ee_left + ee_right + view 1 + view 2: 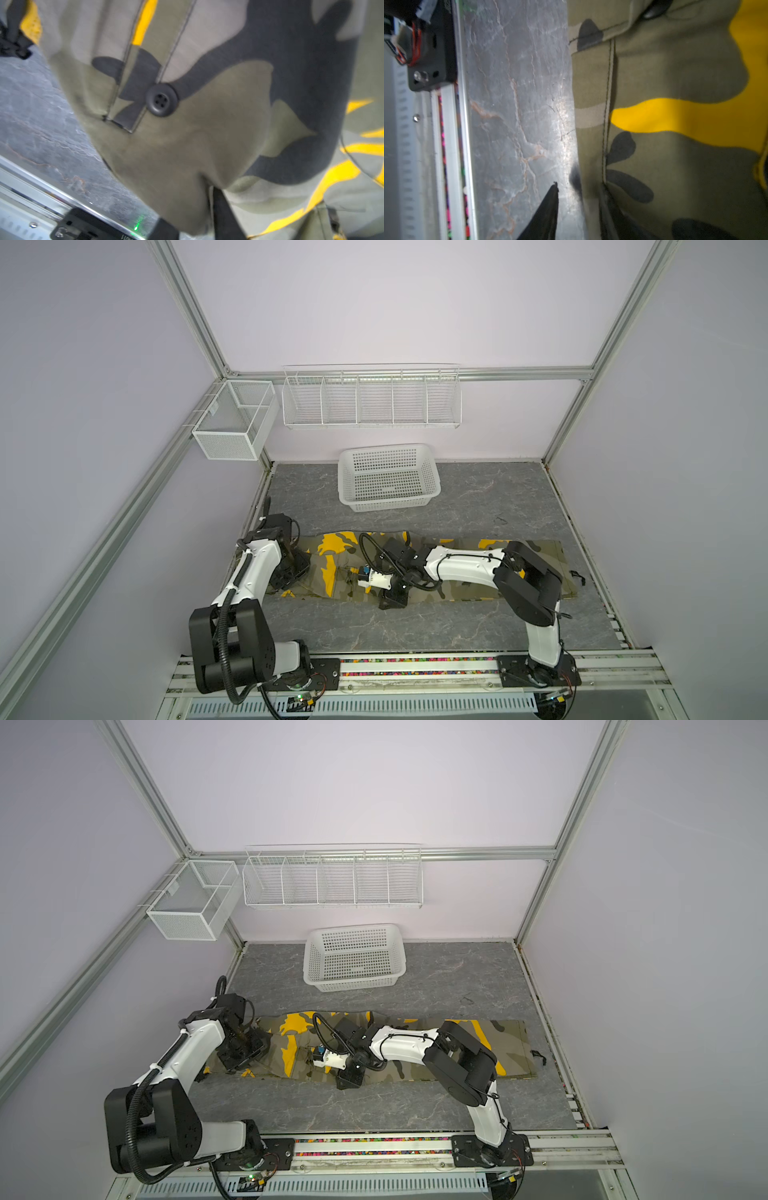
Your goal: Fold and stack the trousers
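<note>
Surface: grey marble-look table (457,497) is lying between pale walls, and a white lattice basket (386,502) is standing at its far side, well apart from the cloth.
Trousers: the camouflage trousers (332,556) (291,1040) are lying flat as one long strip across the table, nearer to me than the basket, and both my arms are reaching over them.
Left gripper: my left gripper (297,572) is hanging low over the left end of the strip. In its wrist view olive cloth with a black button (161,99) is filling the picture.
Left fingers: two black fingers are showing, with cloth bunching between them. I cannot tell if the jaws are wide or narrow.
Right gripper: my right gripper (358,575) is reaching past the middle and pointing left over the trousers.
Right fingers: they are standing a little apart. One finger (546,209) is showing over bare table just beside the cloth's edge without touching it, so it is pinching nothing.
</note>
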Robot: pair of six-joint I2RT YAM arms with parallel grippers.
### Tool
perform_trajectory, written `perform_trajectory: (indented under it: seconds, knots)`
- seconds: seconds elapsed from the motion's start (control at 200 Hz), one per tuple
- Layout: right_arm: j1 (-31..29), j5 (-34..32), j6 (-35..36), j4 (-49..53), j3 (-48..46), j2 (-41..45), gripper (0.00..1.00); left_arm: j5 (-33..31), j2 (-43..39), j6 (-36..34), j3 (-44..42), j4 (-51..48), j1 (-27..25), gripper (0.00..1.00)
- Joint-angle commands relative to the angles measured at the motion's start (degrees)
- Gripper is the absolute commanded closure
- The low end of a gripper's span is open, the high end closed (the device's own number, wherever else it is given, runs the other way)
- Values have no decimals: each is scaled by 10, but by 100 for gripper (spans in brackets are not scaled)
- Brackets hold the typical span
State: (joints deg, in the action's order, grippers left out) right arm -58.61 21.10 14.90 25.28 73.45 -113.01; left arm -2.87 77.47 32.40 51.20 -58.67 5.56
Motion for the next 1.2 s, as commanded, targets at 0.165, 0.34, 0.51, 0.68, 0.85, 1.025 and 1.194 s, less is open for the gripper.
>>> perform_trajectory:
  seconds: [0.165, 0.34, 0.51, 0.68, 0.85, 1.025, 1.194]
  knots:
    - [78, 30, -95, -31, -12, 65, 52, -61, -13, -23, 57, -46, 5, 42]
    - [111, -80, -101, 5, -9, 25, 50, -53, -12, -46, 84, -49, 40, 29]
    - [131, -182, -65, 40, -16, 6, 49, -29, -9, -59, 83, -24, 83, 26]
    - [152, -246, -47, 75, -21, -7, 49, -2, 1, -58, 93, -10, 107, 24]
    - [176, -288, -65, 117, -9, -10, 50, 3, 16, -61, 107, -8, 115, 23]
    - [215, -293, -90, 125, -54, 13, 50, 12, 18, -53, 98, 5, 148, 22]
    - [231, -271, -97, 110, -72, 50, 49, 23, 19, -43, 71, 18, 185, 22]
